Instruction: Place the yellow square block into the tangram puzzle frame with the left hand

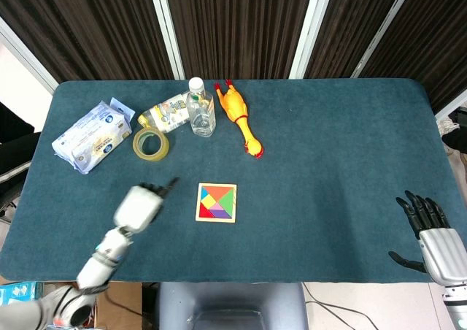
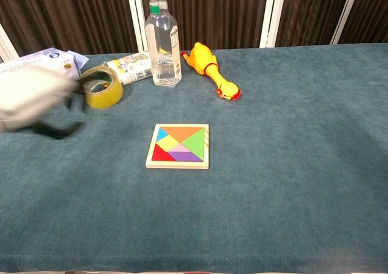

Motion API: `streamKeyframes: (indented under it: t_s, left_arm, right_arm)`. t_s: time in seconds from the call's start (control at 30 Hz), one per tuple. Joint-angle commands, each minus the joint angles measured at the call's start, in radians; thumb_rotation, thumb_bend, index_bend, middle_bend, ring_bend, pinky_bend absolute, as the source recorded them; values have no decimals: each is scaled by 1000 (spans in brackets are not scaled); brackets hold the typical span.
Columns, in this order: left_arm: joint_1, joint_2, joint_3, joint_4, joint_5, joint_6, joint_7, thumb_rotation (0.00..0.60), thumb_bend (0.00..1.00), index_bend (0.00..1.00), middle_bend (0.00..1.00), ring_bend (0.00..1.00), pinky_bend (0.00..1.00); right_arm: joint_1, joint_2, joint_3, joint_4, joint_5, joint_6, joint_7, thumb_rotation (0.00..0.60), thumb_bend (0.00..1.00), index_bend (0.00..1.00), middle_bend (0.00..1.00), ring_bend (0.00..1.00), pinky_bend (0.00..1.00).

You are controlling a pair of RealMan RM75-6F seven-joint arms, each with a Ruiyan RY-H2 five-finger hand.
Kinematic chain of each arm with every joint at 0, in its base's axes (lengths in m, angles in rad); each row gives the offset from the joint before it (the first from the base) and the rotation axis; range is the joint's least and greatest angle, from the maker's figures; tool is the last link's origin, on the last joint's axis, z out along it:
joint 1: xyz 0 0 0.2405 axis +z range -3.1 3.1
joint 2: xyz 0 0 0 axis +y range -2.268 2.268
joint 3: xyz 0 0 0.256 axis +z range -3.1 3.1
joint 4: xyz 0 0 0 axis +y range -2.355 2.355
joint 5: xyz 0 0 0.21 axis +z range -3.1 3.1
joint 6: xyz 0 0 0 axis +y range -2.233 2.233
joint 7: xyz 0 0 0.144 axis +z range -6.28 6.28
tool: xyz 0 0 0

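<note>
At the far left of the table, which is covered in a napped teal cloth, lies a soft white-and-blue plastic pack of wipes; its printing is too small to read, and the chest view cuts it off at the frame edge. Just beside it sits a ring of yellowish translucent tape, and behind that a crinkled yellow-and-white packet lies on its side, its lettering illegible. The left robot hand hangs above the cloth to the left of the puzzle, smeared by motion blur in both views; it holds nothing and dark fingertips show apart at its front, though how the rest of the fingers lie cannot be made out. A clear ribbed plastic bottle with a white cap and green neck band stands upright near the back. The square wooden tangram puzzle frame lies flat mid-table, filled with flat coloured pieces, and the yellow square block sits inside it at the left, between red, blue, orange and pink pieces. A glossy yellow rubber chicken with red comb and feet lies to the right of the bottle. At the far right table edge the right robot hand hangs with dark fingers spread, empty, partly cropped by the frame.
</note>
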Motion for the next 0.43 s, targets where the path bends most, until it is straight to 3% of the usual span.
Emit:
streamKeyframes:
  t_s: [0.03, 0.17, 0.27, 0.43]
  left_arm:
    - [323, 125, 109, 12, 71, 375, -271, 600, 371, 0, 24, 1, 140]
    - [396, 170, 126, 22, 87, 424, -363, 600, 374, 0, 0, 0, 105]
    - [415, 183, 119, 23, 115, 447, -354, 600, 371, 0, 0, 0, 100]
    - [415, 215, 120, -29, 94, 355, -351, 600, 370, 0, 0, 0, 99]
  right_arm:
    - [4, -13, -1, -8, 5, -14, -35, 600, 148, 0, 0, 0, 0]
    - [15, -31, 3, -18, 16, -39, -91, 600, 148, 0, 0, 0, 0]
    - [18, -41, 5, -26, 25, -48, -123, 600, 148, 0, 0, 0, 0]
    - [17, -43, 3, -30, 28, -50, -135, 600, 148, 0, 0, 0, 0]
